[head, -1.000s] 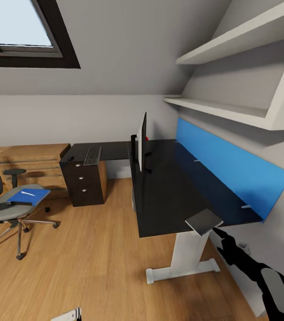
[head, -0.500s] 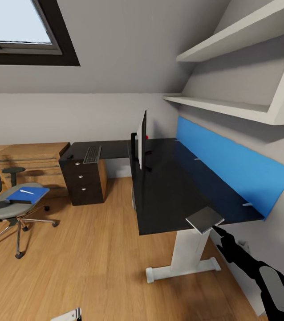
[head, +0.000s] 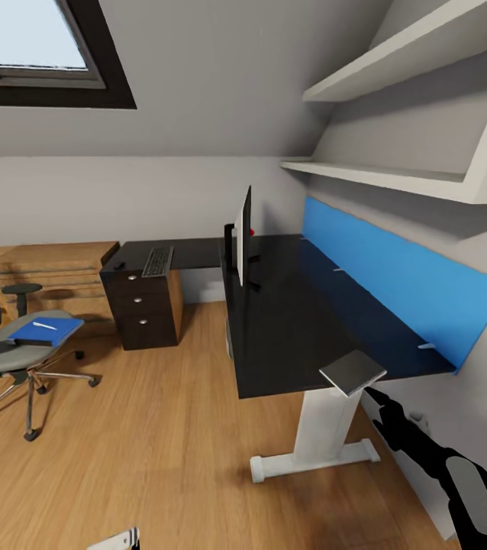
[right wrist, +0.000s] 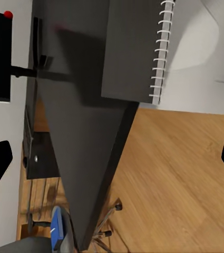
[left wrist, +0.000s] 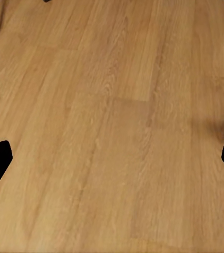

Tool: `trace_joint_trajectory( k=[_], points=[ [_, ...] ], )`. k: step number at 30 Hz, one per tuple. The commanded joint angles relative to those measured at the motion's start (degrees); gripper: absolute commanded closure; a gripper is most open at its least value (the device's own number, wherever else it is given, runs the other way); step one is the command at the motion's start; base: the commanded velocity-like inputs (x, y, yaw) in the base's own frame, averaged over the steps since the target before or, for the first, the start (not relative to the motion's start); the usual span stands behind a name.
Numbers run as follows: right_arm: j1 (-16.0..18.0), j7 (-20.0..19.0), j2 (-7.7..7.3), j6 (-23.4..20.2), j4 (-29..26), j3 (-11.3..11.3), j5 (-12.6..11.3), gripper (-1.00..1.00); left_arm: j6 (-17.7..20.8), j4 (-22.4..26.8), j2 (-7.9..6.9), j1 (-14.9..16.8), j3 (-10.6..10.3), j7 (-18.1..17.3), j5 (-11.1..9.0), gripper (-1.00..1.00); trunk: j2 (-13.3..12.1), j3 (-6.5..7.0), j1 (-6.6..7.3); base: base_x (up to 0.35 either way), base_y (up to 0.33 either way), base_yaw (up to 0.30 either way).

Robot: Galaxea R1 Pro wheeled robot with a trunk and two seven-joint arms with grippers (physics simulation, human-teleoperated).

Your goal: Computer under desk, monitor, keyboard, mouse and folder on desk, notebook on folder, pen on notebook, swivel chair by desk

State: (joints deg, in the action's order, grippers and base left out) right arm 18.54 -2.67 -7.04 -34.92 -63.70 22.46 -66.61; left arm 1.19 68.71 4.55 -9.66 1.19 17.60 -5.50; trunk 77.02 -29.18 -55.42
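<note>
The black-topped desk (head: 289, 321) with its blue back panel stands against the right wall. The monitor (head: 244, 235) stands edge-on on it. On the far wing lie the keyboard (head: 157, 262) and, left of it, the small dark mouse (head: 120, 267). The notebook (head: 352, 373) (right wrist: 133, 47), spiral-bound, overhangs the desk's near edge. My right gripper (head: 372, 396) (right wrist: 112, 163) is open just short of it, holding nothing. The blue folder (head: 45, 331) lies on the swivel chair (head: 11, 359) with the pen (head: 44, 325) on top. My left gripper (left wrist: 112, 158) hangs open over the floor. The computer is hidden.
A dark drawer pedestal (head: 143, 313) carries the desk's far wing, with a light wooden unit (head: 53, 271) left of it. White wall shelves (head: 396, 179) jut out above the desk. The desk's white leg (head: 320, 435) stands near my right arm. Wood floor (head: 159, 428) lies between chair and desk.
The view of the room has drifted slightly, so the camera moved. The notebook and chair have shifted slightly up the picture relative to both grippers.
</note>
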Motion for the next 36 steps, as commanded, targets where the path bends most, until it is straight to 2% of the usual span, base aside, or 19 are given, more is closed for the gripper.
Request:
trace_joint_trajectory(
  k=[1,6,11,18,22,24,28,33,35,36],
  points=[
    [0.0,-0.3,0.01,-0.3,0.0,0.1,0.1,-1.0,0.1,0.1,0.02,0.0,0.0,0.1,-0.6,-1.0,0.4,-0.23,-0.23,0.0,0.0,0.0],
    [0.0,-0.4,0.11,-0.2,0.0,0.1,0.1,-1.0,0.1,0.1,0.02,0.0,0.2,0.0,-0.6,-1.0,2.5,-1.13,-1.33,0.0,0.0,0.0],
    [0.0,-0.2,0.21,0.6,0.0,0.1,0.2,-1.0,0.2,0.1,0.04,0.0,1.6,-0.1,-0.7,-1.0,4.5,-2.03,-2.43,0.0,0.0,0.0],
    [0.0,0.0,0.61,5.5,0.5,0.0,0.2,-1.0,0.2,0.1,0.03,0.0,2.8,-0.2,-0.7,-1.0,7.3,-3.28,-3.96,0.0,0.0,0.0],
    [0.0,0.0,1.93,8.3,1.5,0.0,0.0,-1.0,0.2,0.1,0.08,0.0,3.0,-0.2,-0.7,-1.0,8.9,-4.0,-4.84,0.0,0.0,0.0],
    [0.0,0.0,3.6,10.1,2.1,0.2,-0.2,-1.0,0.2,0.1,0.09,0.0,3.1,-0.2,-0.7,-1.0,9.7,-4.36,-5.28,0.0,0.0,0.0],
    [0.0,0.0,4.44,12.3,2.3,0.3,-0.2,-1.0,0.2,0.1,0.06,0.0,3.1,-0.2,-0.7,-1.0,11.3,-5.08,-6.16,0.0,0.0,0.0],
    [0.0,0.0,4.72,13.5,4.0,0.3,-0.4,-1.0,0.2,0.1,0.11,0.0,3.1,-0.2,-0.7,-1.0,13.3,-5.98,-7.26,0.0,0.0,0.0],
    [0.0,0.0,4.73,13.5,4.3,0.3,-0.8,-1.0,0.2,0.1,0.11,0.0,3.1,-0.2,-0.7,-1.0,14.1,-6.34,-7.7,0.0,0.0,0.0],
    [0.0,0.0,4.66,13.4,4.7,0.3,-4.6,-1.0,0.2,0.1,0.11,0.0,3.1,-0.2,-0.7,-1.0,14.1,-6.34,-7.7,0.0,0.0,0.0]
  ],
)
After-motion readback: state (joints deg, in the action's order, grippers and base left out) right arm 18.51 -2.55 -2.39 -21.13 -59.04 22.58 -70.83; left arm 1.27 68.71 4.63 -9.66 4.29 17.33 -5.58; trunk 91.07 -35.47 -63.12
